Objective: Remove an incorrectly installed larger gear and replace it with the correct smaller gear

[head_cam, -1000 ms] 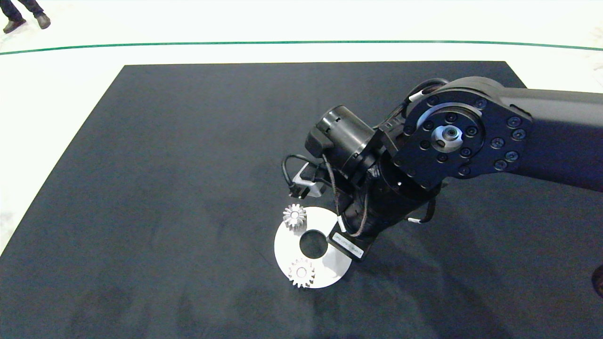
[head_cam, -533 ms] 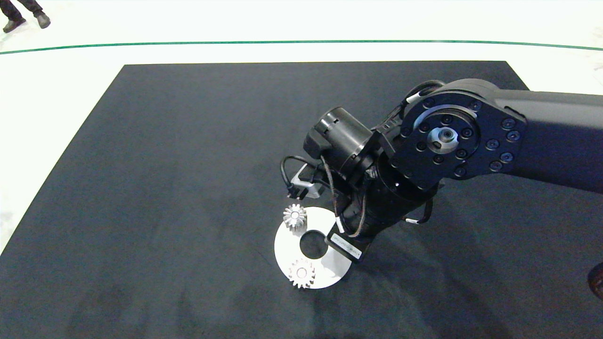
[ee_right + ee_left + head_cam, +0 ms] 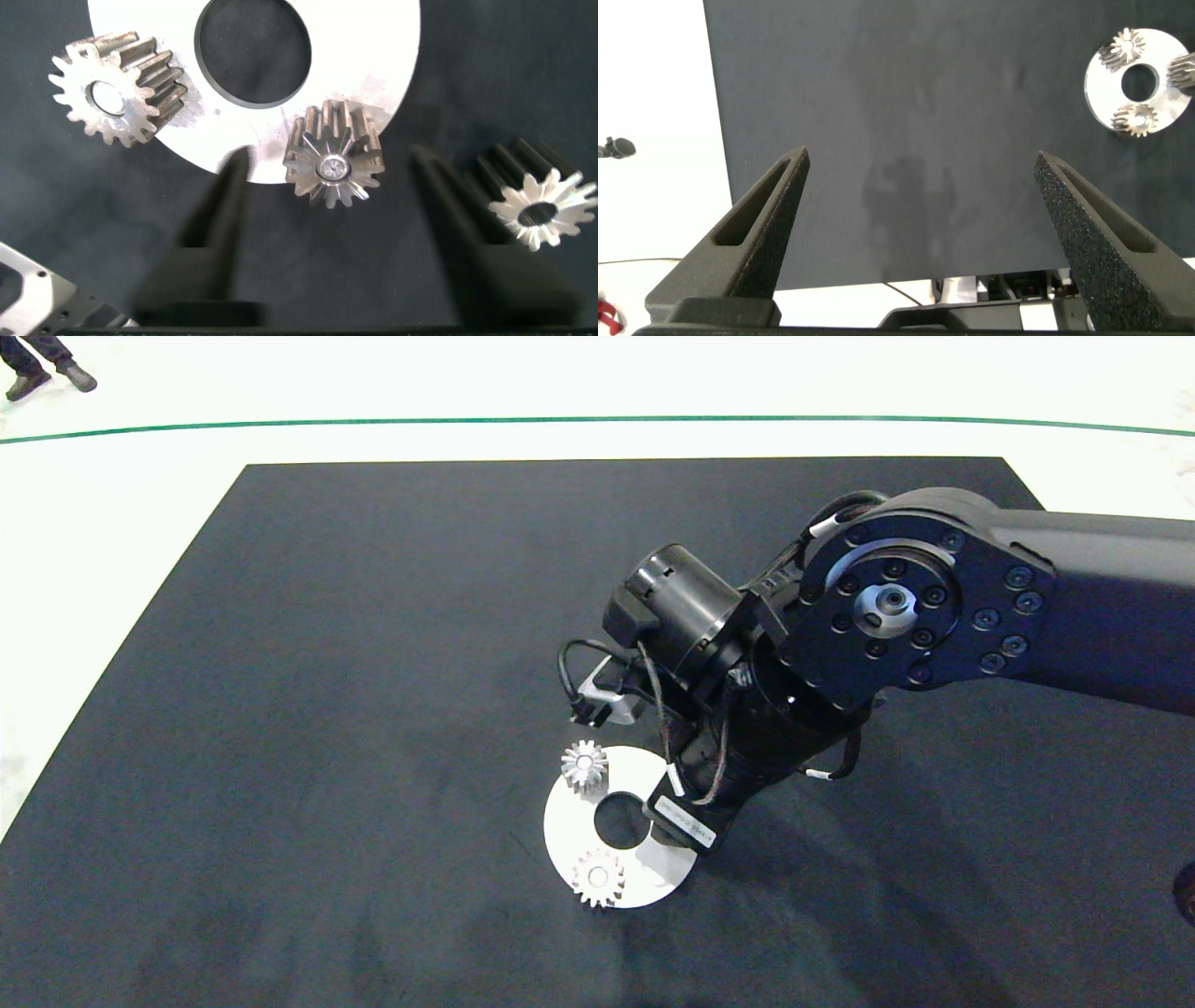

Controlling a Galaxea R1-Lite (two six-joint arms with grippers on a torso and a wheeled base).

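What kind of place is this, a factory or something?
More likely a robot test area: a black mat on a pale floor marked with a green line, holding only a metal disc with gears.

All matte black, chunky round joint ringed with screws, silver hub in the middle. Black cables looping off the wrist, small white label, textured dark fingers.

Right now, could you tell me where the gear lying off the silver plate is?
In the right wrist view, the loose gear lies on the dark mat just outside the silver plate, beside the rim gear framed by the right gripper's open jaws.
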